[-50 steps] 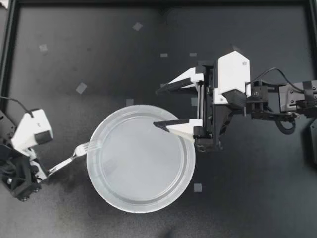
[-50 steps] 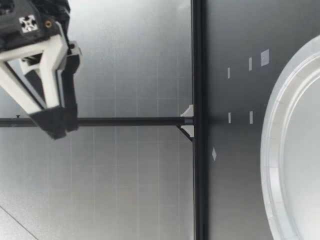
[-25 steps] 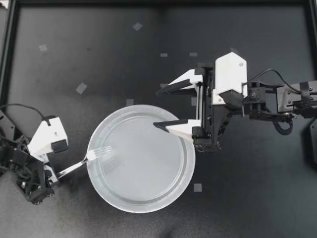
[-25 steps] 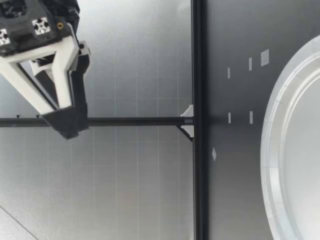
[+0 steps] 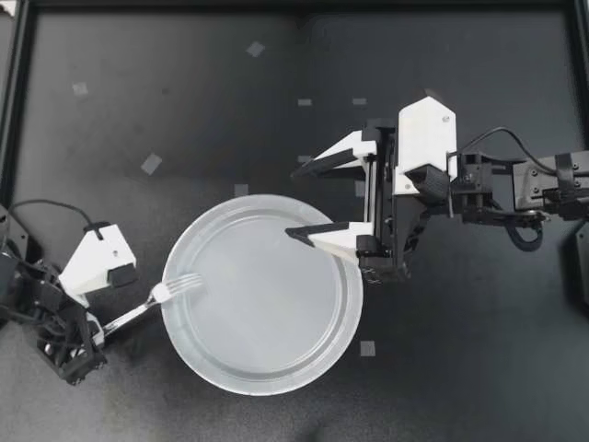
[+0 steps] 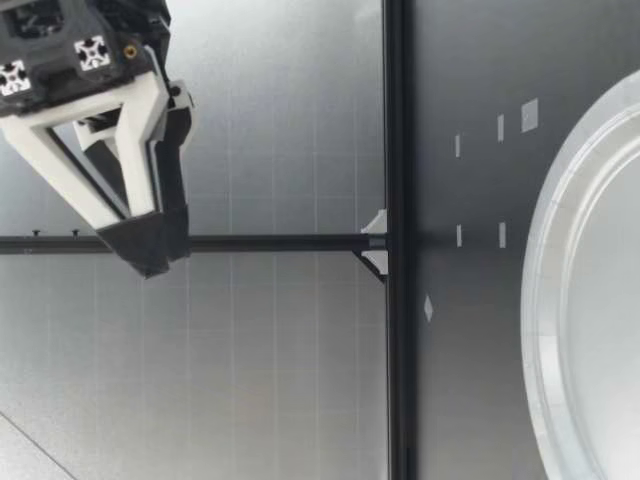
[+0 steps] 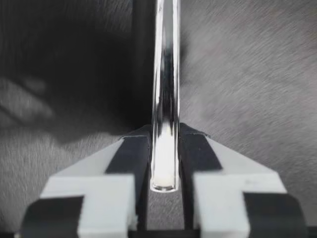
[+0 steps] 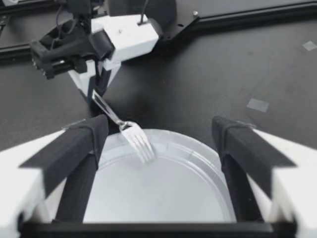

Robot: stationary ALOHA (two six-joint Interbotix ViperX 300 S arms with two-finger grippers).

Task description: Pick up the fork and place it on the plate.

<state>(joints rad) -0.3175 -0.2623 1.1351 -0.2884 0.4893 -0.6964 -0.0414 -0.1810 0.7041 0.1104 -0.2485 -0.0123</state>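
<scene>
My left end effector (image 5: 99, 325) is clamped on the fork (image 5: 156, 299), gripping the very end of its handle. The left wrist view shows this closely: both dark fingers (image 7: 132, 161) press the shiny handle (image 7: 166, 99) from two sides, and the handle runs straight ahead from between them over the dark desk (image 7: 247, 74). From that grip the fork reaches toward the plate (image 5: 262, 387). Its handle lies outside the plate's rim, and its tines lie just inside the rim on the side nearest my left end effector. In the right wrist view the fork (image 8: 138, 141) slopes down from the left end effector (image 8: 99, 84) to the plate (image 8: 198, 163), with the tines over the rim's inner edge. I cannot tell whether they touch the plate or hang just above it. My right end effector (image 5: 293, 201) is on the far side of the plate from the fork, spread wide and holding nothing. One finger is over the plate's rim and the other is off the plate above the bare desk (image 5: 184, 110). The fork is well apart from it, ahead of its parted fingers (image 8: 79, 148). In the low view the plate's rim (image 6: 545, 300) sits flat on the desk, and an end effector (image 6: 150, 245) hangs well above the surface. It belongs to my right arm.
</scene>
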